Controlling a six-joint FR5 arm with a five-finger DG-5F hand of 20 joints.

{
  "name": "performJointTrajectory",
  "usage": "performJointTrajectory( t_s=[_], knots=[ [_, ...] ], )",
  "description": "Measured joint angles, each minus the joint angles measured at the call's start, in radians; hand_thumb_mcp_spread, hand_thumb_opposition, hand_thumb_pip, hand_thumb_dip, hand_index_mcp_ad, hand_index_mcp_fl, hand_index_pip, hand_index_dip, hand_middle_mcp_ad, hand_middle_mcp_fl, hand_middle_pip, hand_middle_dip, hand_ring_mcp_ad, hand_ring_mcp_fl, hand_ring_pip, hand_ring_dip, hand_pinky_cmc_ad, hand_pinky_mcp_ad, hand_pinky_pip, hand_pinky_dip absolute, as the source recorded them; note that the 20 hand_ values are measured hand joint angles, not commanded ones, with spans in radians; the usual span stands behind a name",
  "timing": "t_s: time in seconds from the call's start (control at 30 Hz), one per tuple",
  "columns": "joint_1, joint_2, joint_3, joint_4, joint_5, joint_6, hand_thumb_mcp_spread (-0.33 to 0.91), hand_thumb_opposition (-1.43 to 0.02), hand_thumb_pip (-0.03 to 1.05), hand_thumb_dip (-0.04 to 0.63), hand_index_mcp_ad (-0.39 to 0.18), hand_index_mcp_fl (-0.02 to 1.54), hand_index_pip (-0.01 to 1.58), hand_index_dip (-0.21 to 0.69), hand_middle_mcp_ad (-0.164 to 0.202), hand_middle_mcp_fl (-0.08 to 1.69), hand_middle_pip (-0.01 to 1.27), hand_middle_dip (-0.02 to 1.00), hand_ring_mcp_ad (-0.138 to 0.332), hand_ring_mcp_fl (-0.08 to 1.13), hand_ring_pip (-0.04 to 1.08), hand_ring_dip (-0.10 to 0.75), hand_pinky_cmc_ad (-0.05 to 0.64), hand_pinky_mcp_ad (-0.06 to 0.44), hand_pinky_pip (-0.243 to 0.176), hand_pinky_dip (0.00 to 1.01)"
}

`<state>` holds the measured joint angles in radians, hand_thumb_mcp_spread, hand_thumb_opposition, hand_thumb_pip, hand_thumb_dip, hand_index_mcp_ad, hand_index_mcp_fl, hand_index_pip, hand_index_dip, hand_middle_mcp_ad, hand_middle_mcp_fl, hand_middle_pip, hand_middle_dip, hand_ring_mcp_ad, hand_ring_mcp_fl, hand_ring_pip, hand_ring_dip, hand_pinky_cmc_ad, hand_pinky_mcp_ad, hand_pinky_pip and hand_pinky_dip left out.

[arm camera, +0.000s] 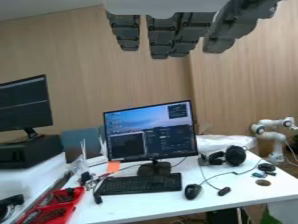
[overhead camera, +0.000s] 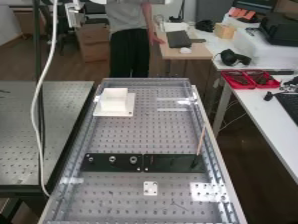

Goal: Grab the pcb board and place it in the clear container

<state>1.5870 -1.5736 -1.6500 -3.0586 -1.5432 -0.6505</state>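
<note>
The dark grey fingers of the hand (arm camera: 161,37) hang straight and parted in the wrist view, open and gripping nothing, with a desk and its monitor (arm camera: 151,132) beyond them. A black keyboard (arm camera: 140,184) lies below that monitor; taking the monitor as 12 o'clock from the keyboard, the mouse (arm camera: 192,191) is near 3 and the red bins (arm camera: 56,210) near 8.

In the high view, with the middle of the perforated bench (overhead camera: 143,130) as the clock's centre, a white block (overhead camera: 114,97) sits on a white plate (overhead camera: 124,113) at 11 o'clock. A dark fixture strip (overhead camera: 174,163) runs across the bench from 8 to 4 o'clock, three round fittings (overhead camera: 112,159) on its 9 o'clock half. A thin rod (overhead camera: 201,140) leans at about 3 o'clock, its lower end at the strip. A small white plate with holes (overhead camera: 150,188) lies at 6 o'clock.

I cannot tell where the pcb board is (the strip is too dark to settle it), nor whether the pale lines at 1 o'clock are the clear container or glare.
</note>
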Motion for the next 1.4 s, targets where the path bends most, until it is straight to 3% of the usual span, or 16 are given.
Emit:
performJointTrajectory(
  t_s=[0.1, 0.13, 0.2, 0.27, 0.43, 0.57, 0.7, 0.97, 1.4],
  knots=[
    [0.005, -0.001, -0.018, 0.014, 0.019, 0.012, 0.03, -0.09, 0.11, 0.003, -0.058, 0.01, 0.0, 0.016, 0.051, 0.01, 0.04, 0.03, 0.003, 0.01, 0.03, 0.0, 0.065, 0.047, -0.01, 0.04],
    [0.006, -0.002, -0.022, 0.017, 0.024, 0.014, 0.06, -0.18, 0.17, 0.007, -0.054, 0.0, 0.01, 0.016, 0.051, 0.0, 0.06, 0.03, 0.005, 0.0, 0.03, 0.0, 0.063, 0.056, -0.01, 0.06],
    [0.01, -0.003, -0.034, 0.027, 0.038, 0.021, 0.1, -0.35, 0.19, 0.007, -0.026, 0.01, 0.04, 0.016, 0.056, 0.0, 0.09, 0.02, 0.007, 0.0, 0.06, -0.005, 0.11, 0.082, -0.012, 0.15],
    [0.013, -0.005, -0.045, 0.037, 0.049, 0.03, 0.1, -0.52, 0.19, 0.007, -0.007, 0.01, 0.05, 0.017, 0.075, 0.0, 0.12, 0.02, 0.052, 0.01, 0.09, -0.016, 0.166, 0.133, -0.044, 0.21],
    [0.025, -0.016, -0.084, 0.082, 0.088, 0.071, 0.1, -0.68, 0.21, 0.007, 0.037, 0.03, 0.07, 0.028, 0.105, 0.0, 0.13, 0.02, 0.127, 0.02, 0.09, -0.023, 0.251, 0.178, -0.084, 0.29],
    [0.036, -0.033, -0.105, 0.112, 0.125, 0.087, 0.1, -0.72, 0.23, 0.003, 0.052, 0.03, 0.07, 0.047, 0.138, 0.0, 0.15, 0.02, 0.14, 0.04, 0.1, -0.031, 0.262, 0.197, -0.105, 0.31],
    [0.047, -0.046, -0.124, 0.139, 0.169, 0.097, 0.1, -0.76, 0.23, 0.007, 0.068, 0.03, 0.08, 0.061, 0.136, 0.0, 0.15, 0.02, 0.175, 0.05, 0.1, -0.031, 0.279, 0.211, -0.106, 0.34],
    [0.073, -0.066, -0.179, 0.231, 0.28, 0.105, 0.14, -0.76, 0.24, 0.003, 0.07, 0.03, 0.07, 0.079, 0.138, 0.0, 0.15, 0.03, 0.19, 0.05, 0.1, -0.031, 0.278, 0.215, -0.124, 0.36],
    [0.131, -0.137, -0.284, 0.416, 0.507, 0.243, 0.24, -0.74, 0.32, 0.007, 0.07, 0.03, 0.08, 0.208, 0.138, 0.0, 0.15, 0.03, 0.199, 0.03, 0.1, -0.033, 0.279, 0.215, -0.124, 0.47]
  ],
)
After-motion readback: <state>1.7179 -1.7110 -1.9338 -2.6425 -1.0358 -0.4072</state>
